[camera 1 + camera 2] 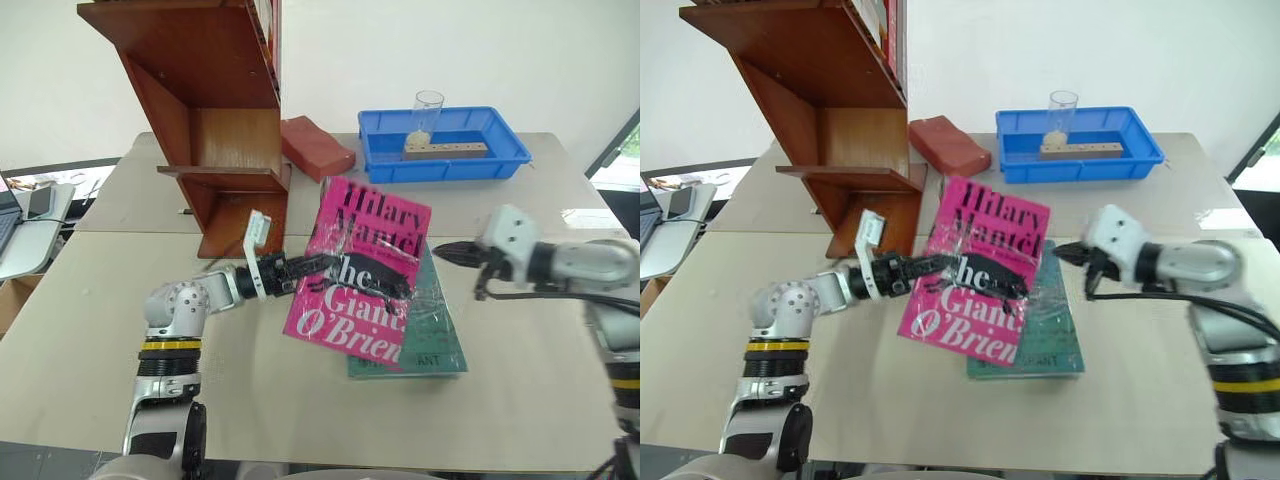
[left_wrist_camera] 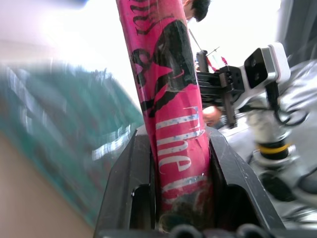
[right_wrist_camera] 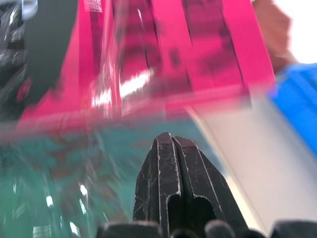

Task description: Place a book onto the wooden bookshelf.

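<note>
Far left, back of the worktop (image 1: 90,330): the wooden bookshelf (image 1: 215,110), upright, open face toward the middle, a bare shelf board at mid height.

Left end effector (image 1: 345,268): clamped on the book (image 1: 365,268). The wrist view shows both black fingers (image 2: 126,178) pinching the pink cover edge-on, wrap included. Arm reaches in from the left, roughly level, pointing rightward across the cover.

The book is tilted up off the worktop, title side facing me, long axis running from lower-left to upper-right, top edge toward the blue tray (image 1: 440,142). Lower corner hangs over the teal-green book (image 1: 425,340) (contact there: can't tell), which lies flat underneath.

Key relation for the next move: the shelf sits behind and left of the held book, i.e. back along the left arm's own side. So the left arm is both the holder and the nearer one. My read: book has to swing left and away, long axis stood up or laid along the board, to clear the slanted side panel. Glossy wrap makes a slip in the pinch plausible.

Red-brown block (image 1: 317,147) lies beside the shelf base, near the carry path.

Right end effector (image 1: 447,252): clenched, holding nothing, just beside the book's right edge.
</note>
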{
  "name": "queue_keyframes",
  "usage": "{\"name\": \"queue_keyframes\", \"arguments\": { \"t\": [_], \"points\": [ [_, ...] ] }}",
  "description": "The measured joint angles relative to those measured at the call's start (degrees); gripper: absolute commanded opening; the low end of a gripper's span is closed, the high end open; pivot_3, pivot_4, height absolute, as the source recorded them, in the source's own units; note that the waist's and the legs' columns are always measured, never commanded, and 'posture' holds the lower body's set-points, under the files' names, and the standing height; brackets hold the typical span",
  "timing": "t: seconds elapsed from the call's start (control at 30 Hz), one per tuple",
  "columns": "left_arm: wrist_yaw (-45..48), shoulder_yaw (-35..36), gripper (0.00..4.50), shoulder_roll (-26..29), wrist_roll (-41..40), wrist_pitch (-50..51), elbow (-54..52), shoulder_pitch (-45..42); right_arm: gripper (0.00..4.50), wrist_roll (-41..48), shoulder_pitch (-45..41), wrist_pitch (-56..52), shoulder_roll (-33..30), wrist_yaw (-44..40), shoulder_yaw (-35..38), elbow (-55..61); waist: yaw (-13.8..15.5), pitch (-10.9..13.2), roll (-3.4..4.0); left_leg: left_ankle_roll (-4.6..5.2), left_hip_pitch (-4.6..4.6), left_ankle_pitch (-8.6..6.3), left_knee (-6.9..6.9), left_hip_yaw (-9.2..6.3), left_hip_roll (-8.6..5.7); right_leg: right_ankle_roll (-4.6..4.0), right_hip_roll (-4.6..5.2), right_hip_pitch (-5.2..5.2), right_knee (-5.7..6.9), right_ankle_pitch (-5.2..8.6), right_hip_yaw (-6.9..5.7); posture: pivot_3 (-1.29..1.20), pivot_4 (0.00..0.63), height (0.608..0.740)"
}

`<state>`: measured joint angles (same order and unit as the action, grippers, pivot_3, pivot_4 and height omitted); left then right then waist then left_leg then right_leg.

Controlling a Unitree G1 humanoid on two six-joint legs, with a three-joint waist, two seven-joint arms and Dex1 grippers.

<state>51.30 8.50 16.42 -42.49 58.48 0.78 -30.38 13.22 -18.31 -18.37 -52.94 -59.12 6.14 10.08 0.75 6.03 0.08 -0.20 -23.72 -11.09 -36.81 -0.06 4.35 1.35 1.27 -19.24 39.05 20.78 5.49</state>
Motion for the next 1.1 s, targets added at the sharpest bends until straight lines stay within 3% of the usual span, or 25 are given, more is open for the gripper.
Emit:
{"name": "queue_keyframes", "arguments": {
  "t": [0.23, 0.43, 0.53, 0.7, 1.1],
  "points": [
    [2.23, -9.8, 0.71, 6.68, 17.98, -31.54, -9.69, -14.98, 0.0, 15.39, 5.3, -17.22, -6.32, -1.96, 16.97, 12.1, -0.14, 0.04, 0.04, -0.04, -0.06, 0.02, 0.07, -0.03, -0.06, 0.0, 0.01, 0.14, -0.23, -0.01, 0.07, 0.0, 0.15, 0.649],
    [5.17, -14.37, 0.71, 17.03, 37.14, -70.02, 0.54, -26.62, 0.0, 27.72, -1.18, -28.48, -7.29, 2.58, 20.19, 18.05, -1.26, 0.1, 0.15, 0.0, 0.04, 0.01, 0.24, -0.03, -0.06, 0.07, -0.01, 0.09, -0.23, 0.03, 0.12, 0.0, 0.15, 0.649],
    [6.8, -16.6, 0.71, 23.01, 43.87, -82.03, 8.4, -28.6, 0.0, 31.29, -7.3, -30.23, -7.09, 5.55, 19.25, 18.03, -1.45, 0.16, 0.28, 0.0, -0.02, 0.01, 0.21, -0.01, -0.06, 0.16, 0.0, 0.01, -0.21, 0.09, 0.14, 0.0, 0.15, 0.649],
    [8.07, -19.12, 0.71, 29.9, 51.36, -89.59, 18.04, -28.66, 0.0, 34.63, -17.35, -31.14, -4.69, 9.68, 15.24, 15.69, -1.44, 0.38, 0.31, 0.02, -0.09, 0.01, 0.23, -0.01, -0.04, 0.31, 0.0, -0.13, -0.14, 0.17, 0.11, 0.0, 0.15, 0.649],
    [5.46, -20.73, 0.71, 36.0, 62.66, -83.6, 21.87, -27.05, 0.0, 34.15, -19.98, -29.85, -2.36, 9.51, 8.19, 12.11, -0.45, 0.4, 0.36, 0.03, -0.24, 0.01, 0.23, 0.04, 0.03, 0.33, -0.02, -0.55, 0.16, 0.18, 0.07, 0.0, 0.15, 0.649]
  ]
}}
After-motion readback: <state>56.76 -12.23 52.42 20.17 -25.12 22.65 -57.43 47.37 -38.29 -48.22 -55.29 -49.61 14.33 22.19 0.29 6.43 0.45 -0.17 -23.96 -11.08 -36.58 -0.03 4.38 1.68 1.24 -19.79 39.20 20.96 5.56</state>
